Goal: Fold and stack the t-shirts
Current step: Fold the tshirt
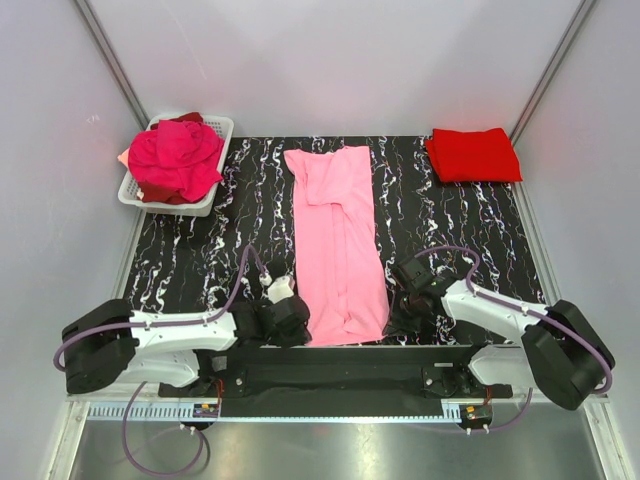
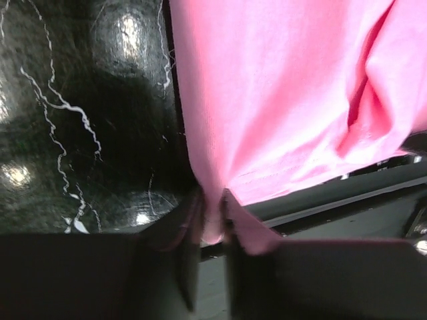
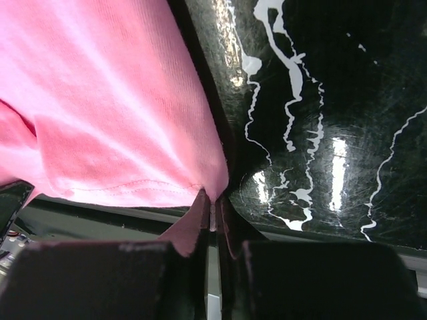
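A light pink t-shirt [image 1: 338, 240] lies as a long narrow strip down the middle of the black marbled table [image 1: 200, 250], sleeves folded in. My left gripper [image 1: 296, 318] is shut on its near left hem corner [image 2: 212, 220]. My right gripper [image 1: 400, 312] is shut on its near right hem corner [image 3: 215, 193]. A folded bright red t-shirt [image 1: 473, 154] lies at the far right. Magenta and dark red t-shirts [image 1: 175, 160] are heaped in the white mesh basket [image 1: 217, 128] at the far left.
Grey enclosure walls stand on three sides. The black rail [image 1: 340, 362] carrying both arm bases runs along the near edge, right under the pink hem. Purple cables [image 1: 240, 275] loop over the table beside each arm.
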Controlling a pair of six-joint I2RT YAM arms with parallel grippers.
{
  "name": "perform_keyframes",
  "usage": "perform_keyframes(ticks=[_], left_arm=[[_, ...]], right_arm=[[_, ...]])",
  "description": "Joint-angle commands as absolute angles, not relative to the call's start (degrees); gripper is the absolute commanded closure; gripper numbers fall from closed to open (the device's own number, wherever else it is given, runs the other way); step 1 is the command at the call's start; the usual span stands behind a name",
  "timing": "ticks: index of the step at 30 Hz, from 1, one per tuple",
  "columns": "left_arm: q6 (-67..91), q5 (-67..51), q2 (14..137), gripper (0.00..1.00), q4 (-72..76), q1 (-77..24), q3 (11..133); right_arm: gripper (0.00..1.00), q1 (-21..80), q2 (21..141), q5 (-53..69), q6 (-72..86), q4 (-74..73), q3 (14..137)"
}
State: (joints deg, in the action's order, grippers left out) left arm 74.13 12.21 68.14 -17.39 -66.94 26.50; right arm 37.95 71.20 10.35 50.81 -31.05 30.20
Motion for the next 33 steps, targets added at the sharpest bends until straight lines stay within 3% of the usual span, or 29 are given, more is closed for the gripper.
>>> perform_keyframes(ticks=[1, 3, 13, 19, 24, 33], left_arm=[[72.86, 15.29, 68.64, 0.87, -17.22, -67.41, 27.85], [72.69, 16.25, 67.86, 1.00, -19.58, -67.94, 28.74], [82.34, 21.53, 62.84, 1.00, -34.09, -79.09, 35.41], [82.80, 23.73, 62.23, 1.00, -41.82, -81.48, 42.95], [74.37, 28.92, 63.10, 0.92, -48.69, -76.32, 51.49], [52.93, 20.31, 68.19, 0.91, -42.37, -54.44, 59.76]], right_arm=[[1.00, 38.58, 69.27, 7.03, 50.36, -31.11, 29.09], [1.00, 38.58, 67.60, 7.38, 50.89, -31.90, 28.65], [1.00, 39.28, 49.42, 11.77, 54.49, -41.82, 27.68], [1.00, 41.66, 44.56, 10.65, 57.66, -46.48, 32.68], [1.00, 41.66, 50.52, 3.27, 52.92, -49.65, 46.38], [1.00, 37.80, 75.04, -7.12, 39.56, -52.38, 73.11]])
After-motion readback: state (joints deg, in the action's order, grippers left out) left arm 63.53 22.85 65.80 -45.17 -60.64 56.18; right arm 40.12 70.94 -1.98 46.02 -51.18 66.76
